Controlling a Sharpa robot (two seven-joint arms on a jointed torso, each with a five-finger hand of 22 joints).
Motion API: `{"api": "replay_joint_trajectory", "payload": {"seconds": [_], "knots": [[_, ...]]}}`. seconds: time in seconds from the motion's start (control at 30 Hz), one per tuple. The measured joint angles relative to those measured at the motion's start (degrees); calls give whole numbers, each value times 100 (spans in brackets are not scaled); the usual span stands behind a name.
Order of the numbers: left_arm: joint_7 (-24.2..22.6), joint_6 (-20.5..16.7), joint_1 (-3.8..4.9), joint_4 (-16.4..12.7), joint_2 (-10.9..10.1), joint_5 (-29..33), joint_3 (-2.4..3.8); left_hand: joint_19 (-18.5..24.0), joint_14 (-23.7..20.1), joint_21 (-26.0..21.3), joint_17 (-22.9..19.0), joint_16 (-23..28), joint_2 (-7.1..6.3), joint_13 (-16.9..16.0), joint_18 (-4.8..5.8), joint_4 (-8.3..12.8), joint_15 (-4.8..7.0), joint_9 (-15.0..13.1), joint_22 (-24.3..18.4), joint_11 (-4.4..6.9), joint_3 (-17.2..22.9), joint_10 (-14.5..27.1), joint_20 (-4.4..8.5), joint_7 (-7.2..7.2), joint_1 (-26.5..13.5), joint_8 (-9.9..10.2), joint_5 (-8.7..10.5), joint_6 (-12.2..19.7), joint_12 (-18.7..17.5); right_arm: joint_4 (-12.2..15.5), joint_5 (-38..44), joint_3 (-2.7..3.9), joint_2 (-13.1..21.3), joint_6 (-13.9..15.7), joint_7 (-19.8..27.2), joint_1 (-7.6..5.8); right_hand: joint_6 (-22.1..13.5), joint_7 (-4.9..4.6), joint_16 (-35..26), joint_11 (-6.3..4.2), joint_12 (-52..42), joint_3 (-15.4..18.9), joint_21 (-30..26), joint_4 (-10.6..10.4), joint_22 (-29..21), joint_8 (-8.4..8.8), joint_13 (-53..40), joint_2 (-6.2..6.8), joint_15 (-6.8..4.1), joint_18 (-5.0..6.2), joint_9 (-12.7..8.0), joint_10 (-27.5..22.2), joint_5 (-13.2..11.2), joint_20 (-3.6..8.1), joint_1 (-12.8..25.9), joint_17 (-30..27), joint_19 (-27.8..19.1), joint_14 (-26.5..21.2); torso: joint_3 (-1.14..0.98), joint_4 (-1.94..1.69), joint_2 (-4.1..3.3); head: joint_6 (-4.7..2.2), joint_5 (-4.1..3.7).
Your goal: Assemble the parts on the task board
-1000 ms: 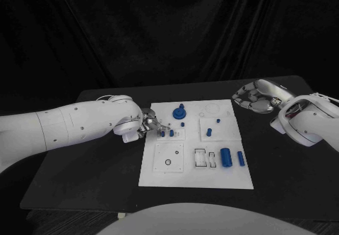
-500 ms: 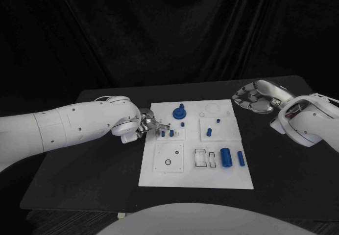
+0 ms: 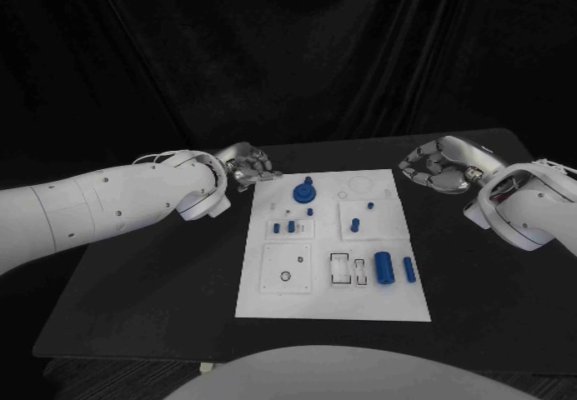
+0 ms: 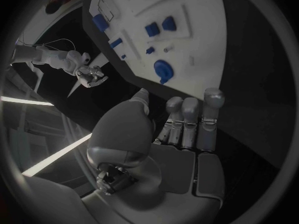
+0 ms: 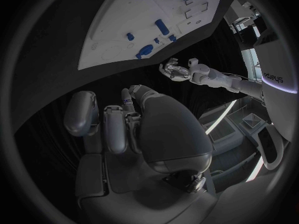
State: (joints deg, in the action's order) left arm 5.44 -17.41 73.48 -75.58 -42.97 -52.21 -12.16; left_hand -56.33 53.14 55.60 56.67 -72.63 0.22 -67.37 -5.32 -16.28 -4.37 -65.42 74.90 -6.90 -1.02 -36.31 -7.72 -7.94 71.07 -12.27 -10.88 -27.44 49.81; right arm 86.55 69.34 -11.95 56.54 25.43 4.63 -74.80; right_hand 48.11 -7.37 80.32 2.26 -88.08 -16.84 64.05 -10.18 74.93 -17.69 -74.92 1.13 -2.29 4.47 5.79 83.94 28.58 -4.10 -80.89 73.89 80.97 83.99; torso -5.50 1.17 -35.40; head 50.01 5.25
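The white task board (image 3: 361,300) lies mid-table. A round blue part with a knob (image 3: 305,193) stands near its far edge, small blue pegs (image 3: 283,226) sit left of centre, and another peg (image 3: 355,223) stands to their right. Two blue cylinders (image 3: 383,267) lie at the near right. My left hand (image 3: 247,165) hovers off the board's far left corner, fingers partly curled and holding nothing; the left wrist view shows its fingers (image 4: 187,119) short of the board (image 4: 187,15). My right hand (image 3: 439,165) hangs past the far right corner, empty, fingers (image 5: 115,122) curled.
Bare black table (image 3: 157,283) surrounds the board on all sides. A black curtain closes off the back. Empty slots and a small ring (image 3: 286,276) mark the board's near half.
My left hand has drawn away from the small pegs at the board's left edge, moving to the far left corner. The pegs stay put. The right hand has barely moved.
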Motion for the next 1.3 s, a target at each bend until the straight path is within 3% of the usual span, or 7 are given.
{"api": "replay_joint_trajectory", "payload": {"seconds": [0.03,0.1,0.27,0.37,0.6,0.83,1.3], "knots": [[-221,-86,5,61,30,-72,0,469,-605,-379,-487,328,28,442,0,0,-85,304,0,-175,0,1064,-60,15,286,89,-1,292,-808,0,0,0,-1,0,0,0,0,0,0,0,0,0,0,0,0,0,0,0,0,0,0,0,0,0,0,0,0,0,0,0,1,0,2],[-717,-256,7,214,125,-287,-1,1057,-865,-1139,-1130,987,61,1385,-233,3,-52,962,-52,-168,3,1727,-114,234,602,254,8,497,-1842,0,0,1,-7,0,0,0,0,0,0,0,0,0,0,0,0,0,0,0,0,0,0,0,0,0,0,0,0,0,0,1,2,0,2],[-1679,-464,-4,500,387,-935,-2,22,-32,-1018,-1876,1547,56,3576,-357,93,285,3013,-22,219,206,1641,-12,680,1043,601,113,-87,-3017,-7,0,1,-25,0,0,0,0,0,0,0,0,0,0,0,-1,0,0,0,0,0,0,0,0,0,0,0,0,0,-1,2,2,0,-12],[-2033,-504,-64,655,554,-1417,-1,-747,403,-363,-1942,1469,102,4170,-343,397,476,3579,5,462,442,1264,123,806,1430,667,162,-576,-3078,-13,0,1,-40,-1,1,0,0,0,0,0,0,0,0,0,-1,0,0,0,0,0,0,0,0,0,0,0,0,0,-2,2,2,0,-3],[-2304,-414,-236,1036,919,-2468,-4,-1579,1307,572,-985,605,-93,4794,-155,1091,661,4328,5,641,1049,266,255,772,2085,562,128,-1562,-2742,-26,0,0,-81,-4,3,0,0,0,0,0,0,0,0,0,-1,0,1,0,0,0,0,0,0,0,0,0,0,0,-2,2,-1,0,13],[-2384,-342,-362,1185,1103,-3228,-6,-2002,1836,1135,-320,50,-366,4989,10,880,682,4677,4,632,918,-93,247,831,1634,619,484,-1765,-2591,-27,0,-1,-78,-4,4,0,0,0,0,0,0,0,0,0,-2,0,1,0,0,0,0,0,0,0,0,1,0,0,-2,2,-2,0,-13],[-2385,-106,-435,1253,1235,-3753,-3,-2073,1906,1263,-277,-35,-409,5072,8,742,692,4875,4,585,887,-464,241,711,1484,619,506,-1987,-2547,-30,0,0,-81,-6,7,1,0,0,0,0,0,0,-22,0,-2,0,1,0,0,0,0,0,0,0,0,1,0,0,0,1,-2,0,-2]]}}
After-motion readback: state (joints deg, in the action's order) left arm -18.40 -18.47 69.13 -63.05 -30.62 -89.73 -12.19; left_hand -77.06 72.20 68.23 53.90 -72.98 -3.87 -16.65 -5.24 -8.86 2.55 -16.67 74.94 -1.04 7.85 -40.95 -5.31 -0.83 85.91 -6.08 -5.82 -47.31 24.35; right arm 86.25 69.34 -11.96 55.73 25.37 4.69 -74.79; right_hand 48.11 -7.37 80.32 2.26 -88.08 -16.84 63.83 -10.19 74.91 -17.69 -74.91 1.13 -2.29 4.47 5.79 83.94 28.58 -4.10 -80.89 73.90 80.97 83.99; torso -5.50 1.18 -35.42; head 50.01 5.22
